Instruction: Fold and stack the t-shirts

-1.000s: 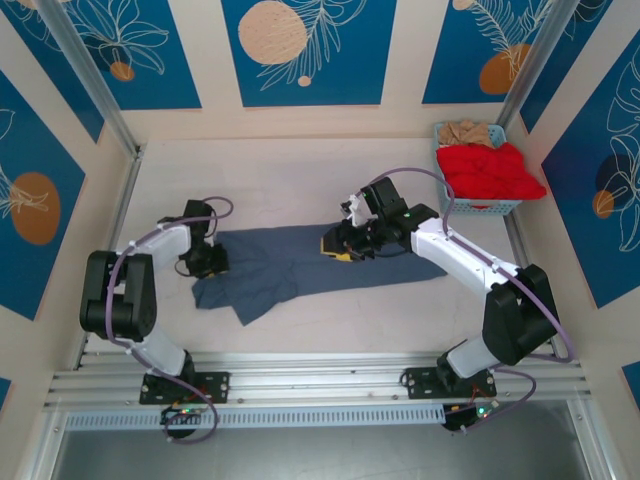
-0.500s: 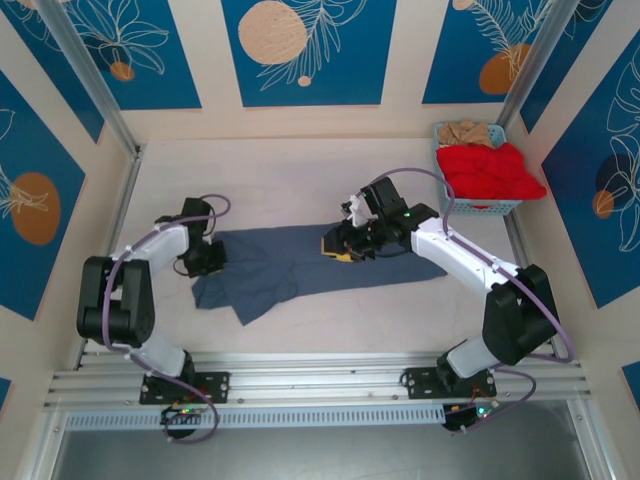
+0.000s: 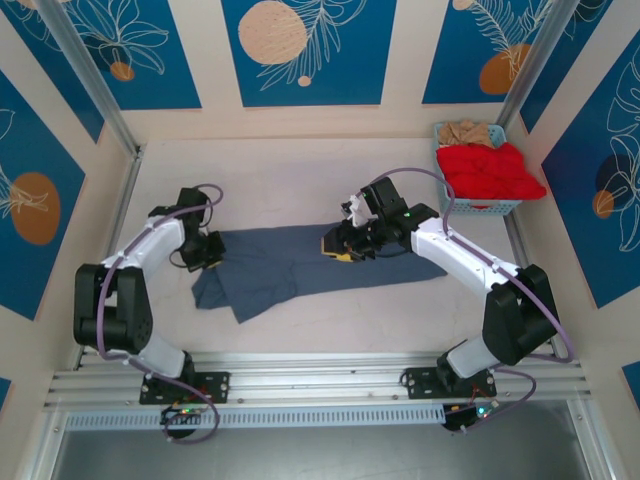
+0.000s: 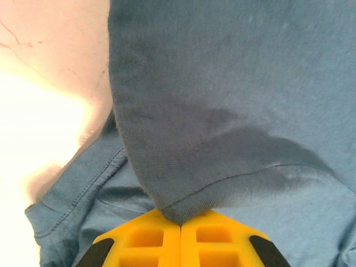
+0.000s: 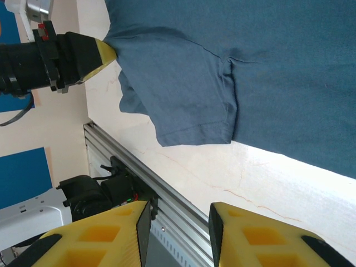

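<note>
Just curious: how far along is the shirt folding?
Nothing looks fully folded or stacked yet. In hand: the left end effector is shut on the edge of the blue t-shirt, lying partly folded on the table; the right end effector hovers open. Left: the red t-shirt and beige t-shirt in the basket.

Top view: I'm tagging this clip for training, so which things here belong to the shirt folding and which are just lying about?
Part of the job: blue shirt partly folded on the table, left gripper shut on its edge; red shirt and beige shirt in the basket; right gripper, open.
Just lying about: the basket, the table, patterned wall panels.
</note>
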